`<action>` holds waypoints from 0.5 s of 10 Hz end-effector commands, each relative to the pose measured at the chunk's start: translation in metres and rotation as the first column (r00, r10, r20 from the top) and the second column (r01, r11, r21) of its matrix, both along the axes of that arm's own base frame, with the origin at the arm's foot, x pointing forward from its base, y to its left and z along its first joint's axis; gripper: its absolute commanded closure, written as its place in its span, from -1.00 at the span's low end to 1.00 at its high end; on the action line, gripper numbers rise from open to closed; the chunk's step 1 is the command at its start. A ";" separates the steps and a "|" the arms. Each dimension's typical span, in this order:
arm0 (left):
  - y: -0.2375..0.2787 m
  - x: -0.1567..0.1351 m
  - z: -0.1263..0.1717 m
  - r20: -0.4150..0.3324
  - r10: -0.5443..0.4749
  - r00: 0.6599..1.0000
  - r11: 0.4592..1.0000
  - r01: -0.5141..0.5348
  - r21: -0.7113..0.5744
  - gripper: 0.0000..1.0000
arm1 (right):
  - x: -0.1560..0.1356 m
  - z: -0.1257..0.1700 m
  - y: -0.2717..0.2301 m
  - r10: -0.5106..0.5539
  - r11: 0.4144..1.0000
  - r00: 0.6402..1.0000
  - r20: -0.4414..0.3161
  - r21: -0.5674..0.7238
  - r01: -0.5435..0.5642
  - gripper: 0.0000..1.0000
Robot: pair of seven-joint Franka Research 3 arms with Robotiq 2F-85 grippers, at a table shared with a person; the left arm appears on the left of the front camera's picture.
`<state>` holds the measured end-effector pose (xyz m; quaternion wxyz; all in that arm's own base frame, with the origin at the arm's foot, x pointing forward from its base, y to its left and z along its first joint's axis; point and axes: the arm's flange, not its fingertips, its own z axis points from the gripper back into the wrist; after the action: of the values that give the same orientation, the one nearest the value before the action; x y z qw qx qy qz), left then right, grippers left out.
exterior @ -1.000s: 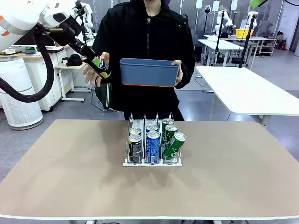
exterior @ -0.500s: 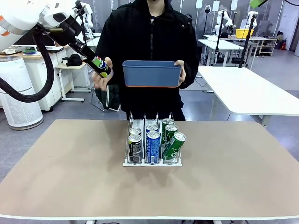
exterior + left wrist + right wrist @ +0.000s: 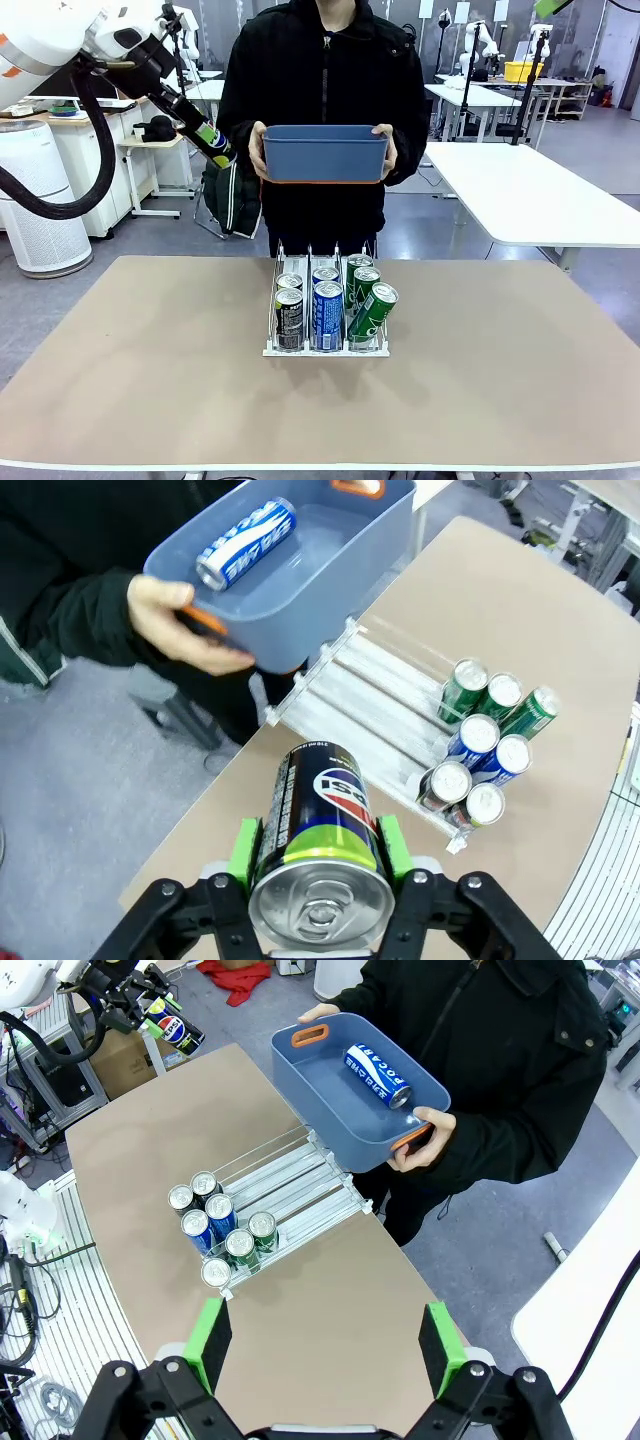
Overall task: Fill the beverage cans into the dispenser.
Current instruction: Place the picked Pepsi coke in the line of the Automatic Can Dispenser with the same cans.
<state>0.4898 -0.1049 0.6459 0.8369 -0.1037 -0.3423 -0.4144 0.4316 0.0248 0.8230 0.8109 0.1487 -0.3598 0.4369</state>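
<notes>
My left gripper (image 3: 205, 134) is up at the far left, beyond the table's far edge, shut on a dark beverage can (image 3: 215, 145). From the wrist, the green pads (image 3: 244, 848) clamp this can (image 3: 322, 805) by its sides, silver top toward the camera. The dispenser (image 3: 270, 322) stands mid-table with several cans at its front: black-grey ones (image 3: 289, 318) left, blue ones (image 3: 328, 314) middle, green ones (image 3: 372, 312) right. Its rear lanes (image 3: 372, 695) are bare. My right gripper (image 3: 325, 1350) hovers high over the table, open, with nothing between its fingers.
A person at the far side holds a blue bin (image 3: 325, 153) in both hands above the dispenser's back end. One blue can (image 3: 247, 542) lies inside it. The brown tabletop (image 3: 140, 370) is bare around the dispenser. A white table (image 3: 520, 190) stands behind, right.
The person's hand left the can in my left gripper and went back to the bin, which both hands now hold squarely. My left gripper with the can has hardly moved.
</notes>
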 end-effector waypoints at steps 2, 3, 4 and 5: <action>-0.044 -0.030 -0.011 -0.039 0.146 0.989 0.980 -0.139 0.145 -0.15 | -0.002 -0.001 0.000 -0.005 1.000 1.000 -0.006 -0.004 0.005 -1.00; -0.060 -0.045 -0.021 -0.056 0.113 0.992 0.980 -0.102 0.172 -0.15 | -0.002 -0.001 0.000 -0.005 1.000 1.000 -0.006 -0.004 0.005 -1.00; -0.071 -0.059 -0.031 -0.093 0.072 0.993 0.982 -0.055 0.179 -0.15 | -0.002 -0.001 0.000 -0.005 1.000 1.000 -0.006 -0.004 0.005 -1.00; -0.082 -0.072 -0.044 -0.123 0.039 0.992 0.981 -0.014 0.196 -0.15 | -0.002 -0.001 0.000 -0.005 1.000 1.000 -0.006 -0.004 0.005 -1.00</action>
<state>0.4315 -0.1889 0.6063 0.8719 -0.0369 -0.2582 -0.4144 0.4316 0.0247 0.8231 0.8109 0.1486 -0.3598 0.4369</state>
